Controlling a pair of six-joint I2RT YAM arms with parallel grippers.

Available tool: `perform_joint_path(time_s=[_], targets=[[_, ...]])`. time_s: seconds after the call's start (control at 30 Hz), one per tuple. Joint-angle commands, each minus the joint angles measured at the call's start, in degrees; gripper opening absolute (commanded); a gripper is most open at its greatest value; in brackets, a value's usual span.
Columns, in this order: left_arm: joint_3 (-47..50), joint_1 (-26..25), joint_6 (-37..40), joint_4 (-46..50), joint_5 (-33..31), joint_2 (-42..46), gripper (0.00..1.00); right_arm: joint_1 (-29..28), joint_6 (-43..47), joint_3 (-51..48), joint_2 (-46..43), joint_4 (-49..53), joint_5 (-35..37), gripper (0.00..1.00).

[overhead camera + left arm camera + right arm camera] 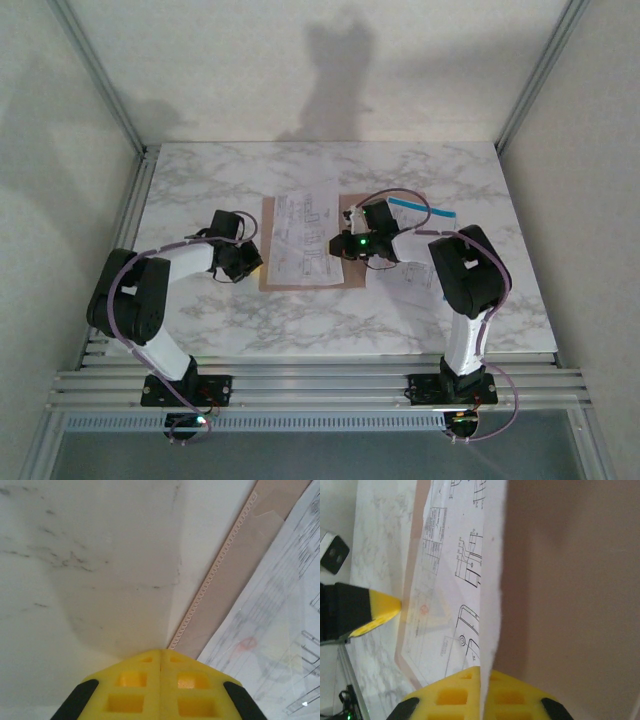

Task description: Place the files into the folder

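**Right claw pinches a sheet over the open folder**

From above, the pinkish-tan flat card folder (352, 210) lies open mid-table, with a white paper sheet printed with black line drawings (303, 235) resting on its left leaf. A second white sheet edged with a bright blue strip (412, 207) overlaps the right part of the folder, partly under the right arm.

The right wrist camera adds what the top view cannot resolve. The sheet's right edge is raised off the card and runs straight between the yellow fingers of the right claw (481, 682), which is clenched on it. The bare part of the tan leaf fills the space to the right.

The left wrist camera shows the folder's perforated left border beside the white marble-patterned table (75, 555). The left claw (160, 667) sits at that border, its yellow tips pressed together with nothing between them. Whether it presses on the card cannot be told.
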State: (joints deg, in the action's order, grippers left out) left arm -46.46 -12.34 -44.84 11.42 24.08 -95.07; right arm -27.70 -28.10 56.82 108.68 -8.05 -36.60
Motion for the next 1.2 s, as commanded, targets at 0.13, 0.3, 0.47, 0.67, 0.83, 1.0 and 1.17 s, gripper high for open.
perform_joint_path(time_s=[0.13,0.3,0.47,0.67,0.83,1.0,1.17], targets=[[-1.5,-0.1,1.2,2.5,-1.2,-0.5,0.02,-0.5,3.5,3.1,2.2,3.5,-3.5,0.0],[-0.4,-0.1,0.6,1.9,-1.0,0.0,0.02,-0.9,-1.7,2.4,2.4,-1.3,-1.3,0.0],[0.1,-0.2,0.4,1.6,-1.0,0.3,0.02,-1.7,-3.9,2.1,2.6,-3.0,0.1,0.0],[0.1,-0.2,0.4,1.4,-0.9,0.3,0.02,-2.3,-4.1,2.3,3.0,-3.3,-1.0,0.0],[-0.1,-0.2,0.4,1.3,-1.0,0.1,0.02,-2.5,-4.1,1.4,3.0,-3.3,-2.1,0.0],[-0.3,-0.3,0.6,1.4,-1.1,-0.1,0.02,-2.8,-3.5,1.2,3.3,-2.5,-2.5,0.0],[-0.7,-0.2,0.7,1.7,-1.2,0.0,0.02,-2.9,-2.9,1.2,3.4,-1.1,-2.4,0.0]])
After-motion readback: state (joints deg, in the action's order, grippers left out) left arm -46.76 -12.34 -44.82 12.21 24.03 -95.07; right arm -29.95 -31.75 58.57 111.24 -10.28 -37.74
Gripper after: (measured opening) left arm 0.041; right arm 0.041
